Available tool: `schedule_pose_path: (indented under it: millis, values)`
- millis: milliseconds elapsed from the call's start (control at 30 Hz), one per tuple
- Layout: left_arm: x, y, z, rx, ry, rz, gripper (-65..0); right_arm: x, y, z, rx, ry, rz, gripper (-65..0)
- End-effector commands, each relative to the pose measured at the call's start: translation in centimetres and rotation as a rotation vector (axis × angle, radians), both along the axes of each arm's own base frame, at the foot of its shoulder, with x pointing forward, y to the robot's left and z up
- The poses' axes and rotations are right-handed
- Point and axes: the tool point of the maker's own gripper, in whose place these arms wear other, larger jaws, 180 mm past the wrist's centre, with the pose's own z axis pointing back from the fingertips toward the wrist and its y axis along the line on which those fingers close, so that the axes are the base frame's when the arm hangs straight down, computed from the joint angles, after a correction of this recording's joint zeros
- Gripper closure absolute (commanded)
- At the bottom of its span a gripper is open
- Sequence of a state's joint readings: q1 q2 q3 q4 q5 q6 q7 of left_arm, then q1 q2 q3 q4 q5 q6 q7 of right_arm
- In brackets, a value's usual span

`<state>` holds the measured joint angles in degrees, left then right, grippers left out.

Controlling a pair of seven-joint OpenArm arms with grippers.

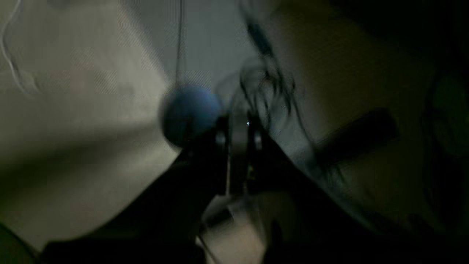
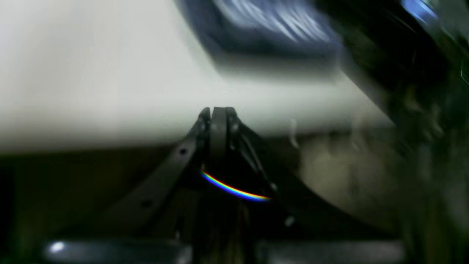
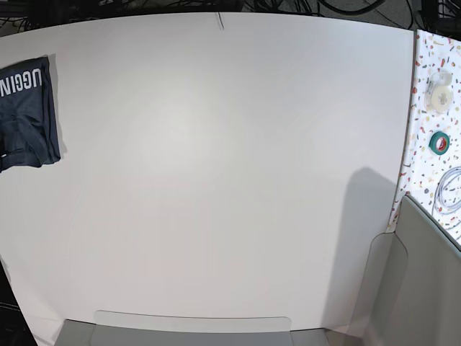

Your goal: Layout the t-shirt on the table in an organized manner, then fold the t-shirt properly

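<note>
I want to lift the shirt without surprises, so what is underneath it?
The white table shows around the visible edges of the folded shirt; whatever lies beneath the cloth is covered.

White surface (image 2: pixel 91 80) fills upper left and middle, front edge running roughly level across the frame. Dark navy t-shirt (image 2: pixel 274 46) on it at top, right of center, cut off by top frame edge; white print streaked by blur, not readable. Shirt's lower edge roughly parallel to surface edge, soft shadow just below. Right claw (image 2: pixel 219 113) comes up from bottom center, black, fingers together, tips shut, seen against the white near the surface edge. Rainbow-colored arc (image 2: pixel 234 189) across the claw, lower middle. Right side: dark blurred shapes, blue-white patch in top corner, can't tell what. Below edge: dark left, grayish-brown right, blurry.
</note>
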<state>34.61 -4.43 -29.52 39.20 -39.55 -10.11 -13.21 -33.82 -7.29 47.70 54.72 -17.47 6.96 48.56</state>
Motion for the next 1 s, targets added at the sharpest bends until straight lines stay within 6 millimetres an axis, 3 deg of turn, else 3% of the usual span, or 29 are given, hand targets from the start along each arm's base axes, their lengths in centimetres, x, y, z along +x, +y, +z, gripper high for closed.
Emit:
schedule_pose_path:
  millis: [0,167,233,333,400,467,567,667,733,833,967]
  values:
    - [-0.4,1.2,0.9,0.039,-0.007,0.004,0.0,-1.4,0.4,-0.8,0.03,0.007,-0.011,0.0]
    - [-0.7,1.2,0.8,0.037,-0.001,0.009,0.0,-6.7,-0.6,-5.7,0.175,0.126,-0.21,0.0]
    - [-1.3,0.6,0.4,0.027,0.025,0.019,0.0,-7.9,-0.6,-7.7,0.234,0.199,-0.267,0.0]
    - [-1.7,-0.4,-1.4,-0.002,0.091,0.06,0.0,-9.8,1.5,-11.1,0.358,0.348,-0.334,0.0]
    - [-2.4,-2.2,-3.0,-0.069,0.151,0.07,0.0,-10.8,3.3,-13.2,0.444,0.439,-0.379,0.0]
    - [-1.7,-3.8,-4.3,-0.138,0.204,-0.019,0.0,-11.5,5.4,-15.0,0.531,0.524,-0.415,0.0]
    - [0.2,-8.5,-6.5,-0.277,0.289,-0.241,0.0,-10.6,9.3,-17.4,0.634,0.687,-0.341,0.0]
    - [1.0,-13.5,-7.8,-0.388,0.378,-0.529,0.0,-8.2,14.9,-19.1,0.658,0.87,-0.05,0.0]
    - [1.1,-15.6,-8.1,-0.419,0.41,-0.674,0.0,-7.3,18.2,-19.7,0.648,0.973,0.129,0.0]
    - [1.7,-17.5,-8.5,-0.444,0.439,-0.831,0.0,-6.2,20.8,-20.0,0.638,1.044,0.254,0.0]
    - [3.5,-18.2,-8.9,-0.436,0.442,-0.941,0.0,-4.1,22.0,-20.1,0.644,1.014,0.283,0.0]
